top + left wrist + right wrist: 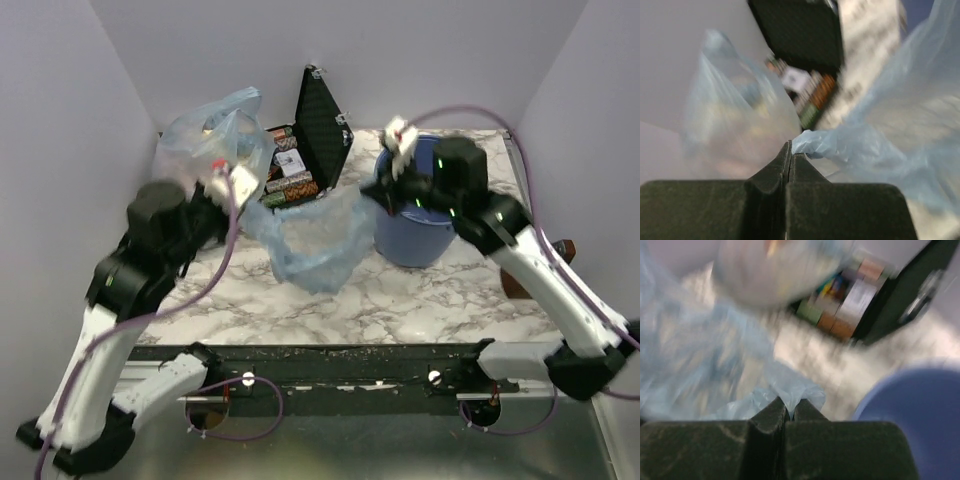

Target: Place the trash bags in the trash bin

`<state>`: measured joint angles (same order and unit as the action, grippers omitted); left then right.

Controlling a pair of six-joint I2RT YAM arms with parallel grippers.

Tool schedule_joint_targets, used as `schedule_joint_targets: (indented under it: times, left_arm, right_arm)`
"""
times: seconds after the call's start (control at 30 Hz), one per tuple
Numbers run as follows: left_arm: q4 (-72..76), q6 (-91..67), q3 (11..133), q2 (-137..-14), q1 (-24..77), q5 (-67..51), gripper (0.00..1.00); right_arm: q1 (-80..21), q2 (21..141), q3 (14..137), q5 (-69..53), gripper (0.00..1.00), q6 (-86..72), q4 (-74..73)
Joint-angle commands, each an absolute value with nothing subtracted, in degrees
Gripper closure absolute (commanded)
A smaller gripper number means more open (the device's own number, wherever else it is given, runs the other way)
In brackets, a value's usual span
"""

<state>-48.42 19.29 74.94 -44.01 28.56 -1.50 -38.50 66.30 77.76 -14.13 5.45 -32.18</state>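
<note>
The light-blue trash bag (315, 240) hangs spread open between my two grippers, above the marble table, left of the blue trash bin (420, 228). My left gripper (245, 208) is shut on the bag's left edge; in the left wrist view the film (875, 145) comes out of the closed tips (791, 150). My right gripper (378, 190) is shut on the bag's right edge at the bin's left rim; the right wrist view shows film (792, 385) pinched between the tips (791, 407), with the bin (915, 415) at lower right.
A bulging clear bag of coloured items (212, 135) stands at the back left. An open black case of chips (305, 150) stands behind the trash bag. White walls close in the table on three sides.
</note>
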Motion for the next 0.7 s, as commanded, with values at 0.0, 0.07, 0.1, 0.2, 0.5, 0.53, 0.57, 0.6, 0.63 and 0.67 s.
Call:
schedule_joint_targets:
  times: [0.0,0.07,0.1,0.2,0.5,0.53,0.57,0.6,0.63,0.67]
  left_arm:
    - [-18.77,25.66,100.18,-69.36,26.11,5.34,1.0]
    - [-17.57,27.32,125.82,-82.56,25.75,7.38,1.0]
    - [-19.14,28.2,139.69,-88.45,25.84,6.16,1.0]
    - [-28.69,29.71,155.04,-91.42,26.45,-2.16,1.0]
    - [-64.77,16.96,71.62,-31.12,25.67,-23.3,1.0]
    - [-62.25,17.4,74.24,-33.38,25.75,-21.2,1.0]
    - [-58.22,17.66,77.92,-36.79,25.75,-19.09,1.0]
    - [-52.53,18.8,83.88,-42.22,25.75,-18.38,1.0]
    - [-46.47,20.37,90.37,-47.67,25.75,-17.93,1.0]
    - [-42.14,21.96,99.4,-54.86,25.75,-17.23,1.0]
  right_arm:
    - [-33.67,87.46,113.42,-5.48,0.99,10.72,-9.25]
    - [-32.61,101.61,144.15,-3.42,0.99,11.51,-9.05]
    - [-32.61,107.43,158.24,-5.52,0.99,13.78,-8.18]
    - [-33.22,107.34,167.45,-10.45,0.99,14.52,-14.36]
    - [-36.65,45.89,64.52,-27.52,0.99,2.22,-35.67]
    - [-36.74,46.49,66.95,-26.38,0.99,2.55,-35.16]
    - [-36.74,48.32,70.71,-25.15,0.99,3.51,-32.89]
    - [-36.74,52.17,76.84,-22.44,0.99,4.3,-28.96]
    - [-36.74,56.73,83.69,-19.37,0.99,5.0,-25.44]
    - [-36.74,63.3,93.59,-16.81,0.99,6.14,-21.05]
